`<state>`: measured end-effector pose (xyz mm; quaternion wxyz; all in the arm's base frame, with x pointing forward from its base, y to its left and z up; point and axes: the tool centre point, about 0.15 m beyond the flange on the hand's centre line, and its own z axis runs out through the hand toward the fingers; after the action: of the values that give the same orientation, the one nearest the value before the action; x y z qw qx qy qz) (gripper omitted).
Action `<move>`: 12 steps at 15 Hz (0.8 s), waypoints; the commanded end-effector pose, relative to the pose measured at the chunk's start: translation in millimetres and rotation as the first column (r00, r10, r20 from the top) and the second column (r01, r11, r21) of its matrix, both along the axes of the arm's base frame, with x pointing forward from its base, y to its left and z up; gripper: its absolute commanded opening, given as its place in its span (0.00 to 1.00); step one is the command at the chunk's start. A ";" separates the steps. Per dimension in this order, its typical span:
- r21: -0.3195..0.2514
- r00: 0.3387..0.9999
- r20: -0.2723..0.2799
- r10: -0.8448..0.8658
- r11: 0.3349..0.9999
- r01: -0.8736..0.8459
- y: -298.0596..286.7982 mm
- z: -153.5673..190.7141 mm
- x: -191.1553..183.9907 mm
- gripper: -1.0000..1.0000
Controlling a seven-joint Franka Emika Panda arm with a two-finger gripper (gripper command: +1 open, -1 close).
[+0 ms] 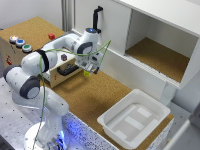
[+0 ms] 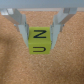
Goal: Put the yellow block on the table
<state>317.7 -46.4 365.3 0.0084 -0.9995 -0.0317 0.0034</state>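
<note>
The yellow block point(image 1: 86, 74) is a tiny bright yellow cube held at the tips of my gripper point(image 1: 88, 71), well above the brown cork table point(image 1: 95, 97) and beside the wooden box. In the wrist view the yellow block point(image 2: 39, 41) fills the gap between the two fingers point(image 2: 23, 29), with dark letter marks on its faces and the speckled cork table point(image 2: 12, 60) below it. My gripper point(image 2: 40, 43) is shut on the block.
A small wooden box with a black handle point(image 1: 64, 70) stands just to the exterior view's left of the gripper. Behind it are a red block point(image 1: 51, 36) and round coloured buttons point(image 1: 20, 43). A white tray point(image 1: 134, 117) lies at the front right, and a white shelf unit point(image 1: 160, 47) stands behind.
</note>
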 end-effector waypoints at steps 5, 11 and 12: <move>0.036 0.978 -0.109 -0.179 0.982 0.184 -98.7 -86.8 56.5 0.00; 0.000 0.991 -0.064 -0.116 0.993 0.117 -125.6 -106.5 131.9 0.00; 0.013 0.991 -0.065 -0.114 0.993 0.115 -127.7 -112.0 143.7 0.00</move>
<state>387.0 -144.6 276.7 0.0109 -0.9989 0.0425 -0.0148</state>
